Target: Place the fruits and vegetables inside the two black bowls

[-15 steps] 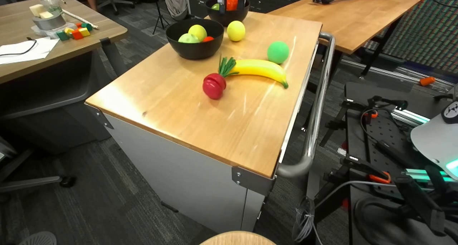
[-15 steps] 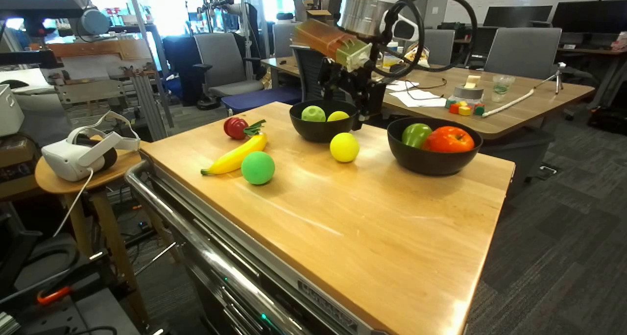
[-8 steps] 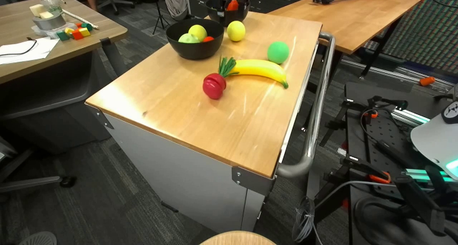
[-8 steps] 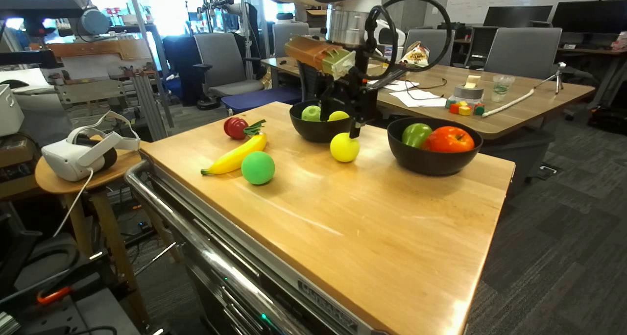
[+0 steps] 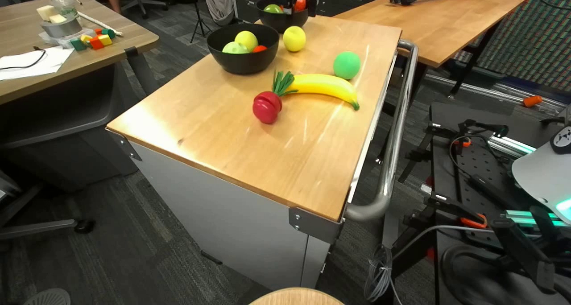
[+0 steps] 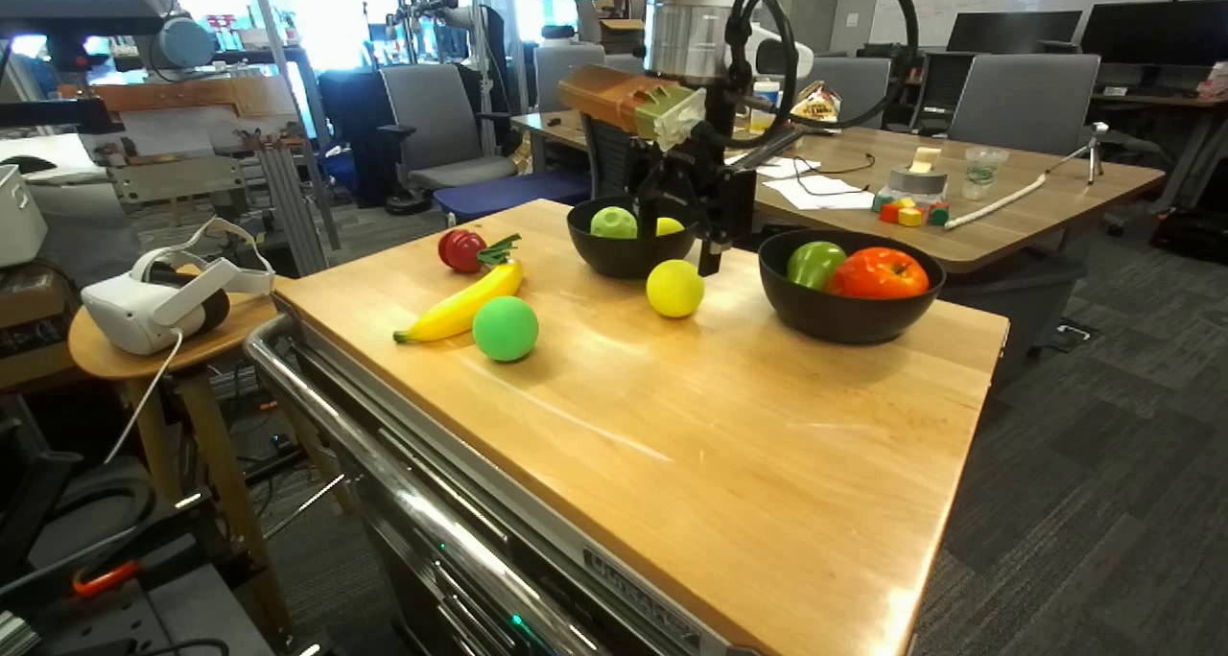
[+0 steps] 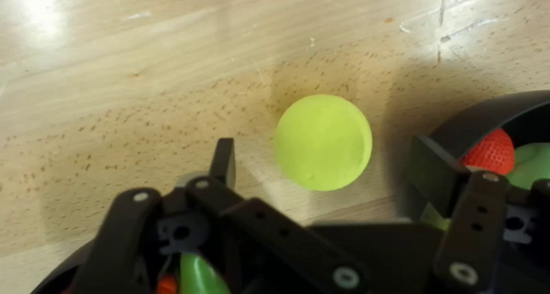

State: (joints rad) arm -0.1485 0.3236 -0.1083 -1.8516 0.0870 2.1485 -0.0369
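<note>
Near the yellow ball (image 7: 322, 143), empty fingers (image 7: 434, 178) spread wide, black bowls (image 6: 849, 320) on either side, chairs (image 6: 1022, 105) behind

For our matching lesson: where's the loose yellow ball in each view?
In an exterior view: yellow ball, top centre, right of a bowl.
In an exterior view: yellow ball, near centre, lower right of that bowl.
Wrist view: yellow ball, near centre, left of that bowl.
Shared landmark: that bowl, holding yellow fruit.

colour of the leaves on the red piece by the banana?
Dark green; the leaves show best in an exterior view.
</note>
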